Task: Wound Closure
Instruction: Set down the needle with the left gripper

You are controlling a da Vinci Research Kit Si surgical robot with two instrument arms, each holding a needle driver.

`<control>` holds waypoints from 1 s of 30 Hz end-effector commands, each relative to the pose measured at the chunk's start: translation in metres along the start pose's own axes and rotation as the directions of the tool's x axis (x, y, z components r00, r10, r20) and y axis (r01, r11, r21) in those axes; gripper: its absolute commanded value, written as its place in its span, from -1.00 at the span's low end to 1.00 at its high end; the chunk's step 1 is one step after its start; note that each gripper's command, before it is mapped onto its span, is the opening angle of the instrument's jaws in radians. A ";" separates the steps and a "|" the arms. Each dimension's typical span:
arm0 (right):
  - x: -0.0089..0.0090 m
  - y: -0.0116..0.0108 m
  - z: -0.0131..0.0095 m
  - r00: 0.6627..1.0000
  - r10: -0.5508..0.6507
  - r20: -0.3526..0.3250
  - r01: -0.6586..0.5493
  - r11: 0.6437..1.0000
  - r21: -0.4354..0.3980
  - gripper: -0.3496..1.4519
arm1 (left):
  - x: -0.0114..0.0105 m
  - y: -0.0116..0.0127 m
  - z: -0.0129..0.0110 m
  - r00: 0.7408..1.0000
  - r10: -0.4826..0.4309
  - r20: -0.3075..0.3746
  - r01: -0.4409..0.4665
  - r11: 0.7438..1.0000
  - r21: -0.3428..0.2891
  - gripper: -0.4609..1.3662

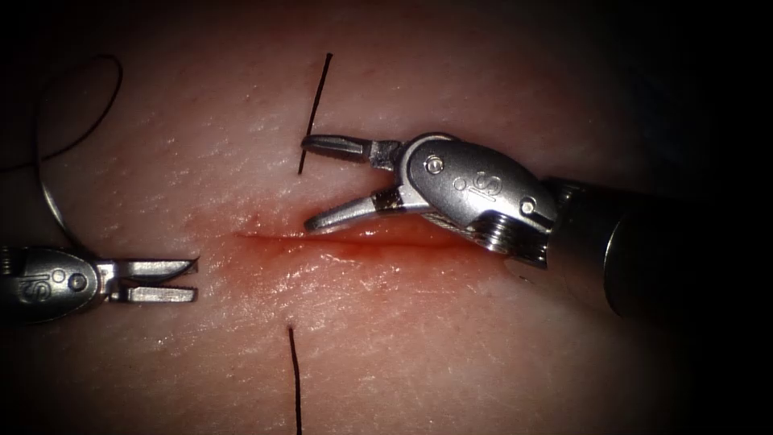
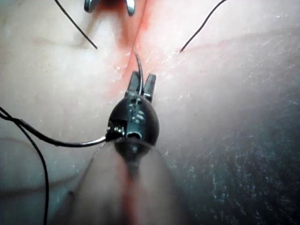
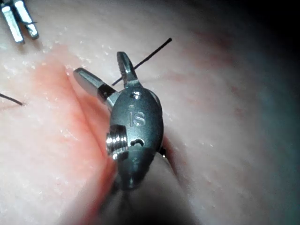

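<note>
Left end effector (image 1: 195, 278) of mine is clamped on the curved steel needle (image 2: 139, 70) near its pointed end. It sits clear of the pale pork tissue (image 1: 451, 346), left of the red-edged cut (image 1: 266, 236). I judge a firm, still grip serves best. Farther on, my right end effector (image 1: 306, 185) gapes wide and holds nothing, one jaw over the cut, the other beside a short black thread end (image 1: 316, 109).

A single pool of light is thrown onto the middle of the tissue (image 1: 451, 338), where small wet glints are picked out across the pale surface. Towards every edge of the endoscope view the brightness is lost, and the lit field is ringed by a dark surround (image 1: 725, 56). In the left wrist view, one side is left in grey shadow (image 2: 262, 187)
</note>
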 end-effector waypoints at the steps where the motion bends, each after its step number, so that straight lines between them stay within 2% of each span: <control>1: -0.0001 0.0000 0.0000 1.000 -0.001 0.000 0.001 1.000 0.002 0.27 | -0.0002 -0.0005 -0.0001 1.000 -0.004 0.005 0.004 1.000 0.012 -0.47; 3: -0.0001 -0.0001 0.0000 1.000 -0.001 0.000 0.001 1.000 0.003 0.27 | -0.0005 -0.0012 -0.0002 1.000 -0.011 0.003 0.011 1.000 0.023 -0.41; 7: -0.0002 -0.0001 0.0000 1.000 -0.003 0.001 0.003 1.000 0.007 0.27 | -0.0013 -0.0028 -0.0007 1.000 -0.025 -0.010 0.026 0.998 0.050 -0.46; 13: -0.0002 -0.0003 0.0000 1.000 -0.006 0.003 0.005 1.000 0.010 0.27 | -0.0027 -0.0047 -0.0007 0.999 -0.044 -0.002 0.044 0.996 0.074 -0.34; 19: -0.0002 -0.0004 -0.0001 1.000 -0.006 0.003 0.006 1.000 0.011 0.26 | -0.0045 -0.0064 -0.0006 0.997 -0.072 -0.003 0.072 0.994 0.084 -0.07; 23: -0.0003 -0.0005 -0.0001 1.000 -0.008 0.003 0.008 1.000 0.012 0.27 | -0.0050 -0.0069 -0.0007 0.994 -0.105 -0.013 0.106 0.988 0.111 0.35; 24: -0.0003 -0.0005 -0.0001 1.000 -0.009 0.003 0.008 1.000 0.012 0.27 | -0.0050 -0.0069 -0.0007 0.994 -0.107 -0.018 0.108 0.987 0.121 0.57; 26: -0.0004 -0.0006 -0.0001 1.000 -0.010 0.004 0.010 1.000 0.010 0.27 | -0.0048 -0.0068 -0.0007 0.992 -0.122 -0.028 0.125 0.982 0.139 0.80; 30: -0.0005 -0.0006 0.0000 1.000 -0.011 0.004 0.011 1.000 0.009 0.26 | -0.0038 -0.0064 -0.0009 0.990 -0.132 -0.046 0.138 0.976 0.171 0.95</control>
